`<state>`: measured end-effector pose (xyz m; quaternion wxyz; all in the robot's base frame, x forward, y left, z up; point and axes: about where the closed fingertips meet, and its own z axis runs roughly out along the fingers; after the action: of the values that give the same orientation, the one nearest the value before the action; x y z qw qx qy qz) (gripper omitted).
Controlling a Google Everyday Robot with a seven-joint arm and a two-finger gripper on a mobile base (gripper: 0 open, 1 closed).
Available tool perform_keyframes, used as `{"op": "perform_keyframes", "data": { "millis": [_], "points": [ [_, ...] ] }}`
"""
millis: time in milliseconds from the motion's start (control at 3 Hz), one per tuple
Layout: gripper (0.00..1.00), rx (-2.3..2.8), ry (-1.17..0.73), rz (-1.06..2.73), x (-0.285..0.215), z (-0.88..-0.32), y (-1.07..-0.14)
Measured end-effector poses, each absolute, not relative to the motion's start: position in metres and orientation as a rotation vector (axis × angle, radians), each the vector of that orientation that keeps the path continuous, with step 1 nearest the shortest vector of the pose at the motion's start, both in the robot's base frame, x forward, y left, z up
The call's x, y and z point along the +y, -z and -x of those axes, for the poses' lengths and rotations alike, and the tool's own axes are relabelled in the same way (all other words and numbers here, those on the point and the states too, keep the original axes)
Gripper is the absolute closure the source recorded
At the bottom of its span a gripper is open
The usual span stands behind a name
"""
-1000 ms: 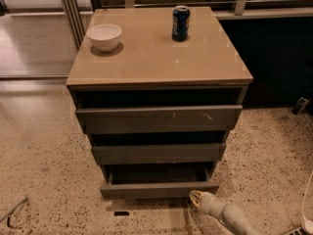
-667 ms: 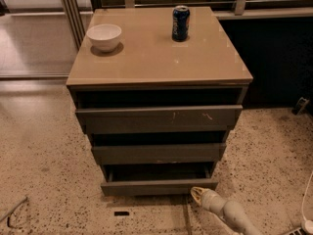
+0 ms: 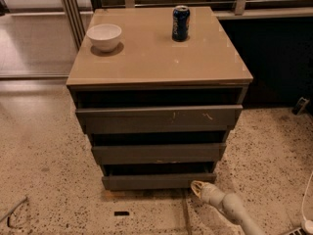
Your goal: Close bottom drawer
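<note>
the bottom drawer (image 3: 159, 181) sits lowest in the cabinet (image 3: 159, 62), slightly ajar. the gripper (image 3: 198, 188) is low at the cabinet's front right, by the drawer face; its grip i cannot tell. pushing step: next, press straight inward.

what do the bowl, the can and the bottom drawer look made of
Bowl: glossy white, likely ceramic. Can: blue, shiny rim, likely aluminium. Bottom drawer: matte grey-brown flat front, probably laminate or painted board. The tool sits by its right corner.
</note>
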<state>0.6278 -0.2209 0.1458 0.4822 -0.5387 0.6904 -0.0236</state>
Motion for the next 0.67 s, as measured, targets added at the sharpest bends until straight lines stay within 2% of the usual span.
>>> {"op": "perform_keyframes", "data": {
  "millis": [333,667],
  "points": [
    [1.00,1.702,0.058,1.300,-0.2223,-0.6616,-0.1461],
    [1.00,1.702,0.058,1.300,-0.2222,-0.6615,-0.1461]
  ]
}}
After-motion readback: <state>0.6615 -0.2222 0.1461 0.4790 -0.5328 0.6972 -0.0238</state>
